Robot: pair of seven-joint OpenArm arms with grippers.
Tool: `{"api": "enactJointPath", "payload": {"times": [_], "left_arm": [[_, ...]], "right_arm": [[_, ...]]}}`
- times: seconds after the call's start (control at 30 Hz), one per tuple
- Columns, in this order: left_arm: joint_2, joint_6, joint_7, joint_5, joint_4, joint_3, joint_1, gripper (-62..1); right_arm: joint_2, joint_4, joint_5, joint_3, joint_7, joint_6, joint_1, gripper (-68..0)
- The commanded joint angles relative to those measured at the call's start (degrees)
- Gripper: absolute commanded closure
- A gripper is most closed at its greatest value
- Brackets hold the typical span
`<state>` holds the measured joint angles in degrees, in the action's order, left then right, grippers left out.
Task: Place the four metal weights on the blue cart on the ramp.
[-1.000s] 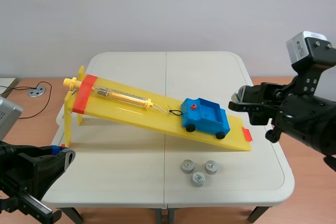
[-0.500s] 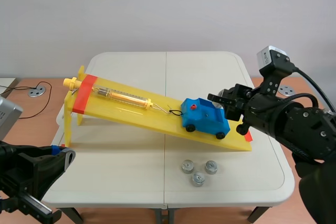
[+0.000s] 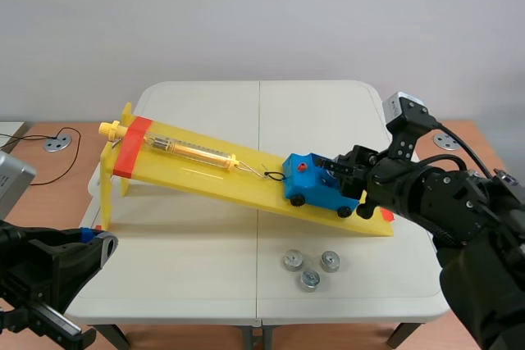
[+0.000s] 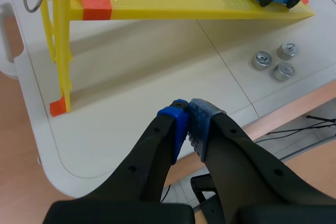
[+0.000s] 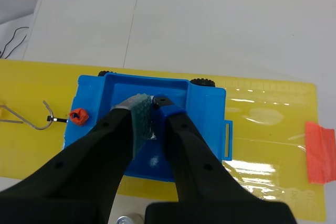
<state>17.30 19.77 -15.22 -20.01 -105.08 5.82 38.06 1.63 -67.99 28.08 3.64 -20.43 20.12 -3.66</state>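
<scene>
The blue cart stands low on the yellow ramp, hooked to a spring scale. My right gripper hangs over the cart's open bed, fingers pressed together; it holds a metal weight by its thin top hook. Three metal weights sit grouped on the table below the ramp's low end. My left gripper is shut on nothing, near the table's front left corner, well away from the weights.
The ramp's tall legs stand ahead of my left gripper. An orange-red tape strip marks the ramp's low end beside the cart. A red knob sits on the cart's front, by the hook.
My right arm has swung in from the right and lowered, bringing its gripper from beside the ramp to over the cart's bed. The left arm and the three weights have not moved.
</scene>
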Motion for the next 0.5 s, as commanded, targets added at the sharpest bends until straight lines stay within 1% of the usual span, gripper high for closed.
{"api": "enactJointPath", "payload": {"times": [0.0, 0.1, 0.13, 0.23, 0.33, 0.4, 0.47], "left_arm": [[-0.31, 1.44, 5.09, -4.24, -2.49, 0.83, -1.11, -2.7], [-0.31, 1.44, 5.09, -4.24, -2.49, 0.83, -1.11, -2.7], [-0.31, 1.44, 5.09, -4.24, -2.49, 0.83, -1.11, -2.7], [-0.31, 1.44, 5.09, -4.24, -2.49, 0.83, -1.11, -2.7], [-0.31, 1.44, 5.09, -4.24, -2.49, 0.83, -1.11, -2.7], [-0.31, 1.44, 5.09, -4.24, -2.49, 0.83, -1.11, -2.7], [-0.31, 1.44, 5.09, -4.24, -2.49, 0.83, -1.11, -2.7]], "right_arm": [[0.96, -4.70, 2.16, -1.07, 9.75, 0.96, -6.84, -0.6], [0.94, -4.63, 1.64, -1.07, 11.15, 0.66, -6.84, -0.7], [0.92, -4.63, 1.42, -1.05, 11.32, 0.66, -6.84, -1.8], [0.90, -4.63, 0.98, -1.01, 12.26, 0.79, -6.84, -11.2], [0.90, -4.85, 0.83, -0.85, 13.46, 2.73, -6.82, -18.1], [0.90, -5.60, 0.81, 0.00, 13.57, 4.46, -6.82, -20.1], [0.87, -6.97, 0.79, 1.53, 13.44, 6.21, -6.78, -20.5]]}}
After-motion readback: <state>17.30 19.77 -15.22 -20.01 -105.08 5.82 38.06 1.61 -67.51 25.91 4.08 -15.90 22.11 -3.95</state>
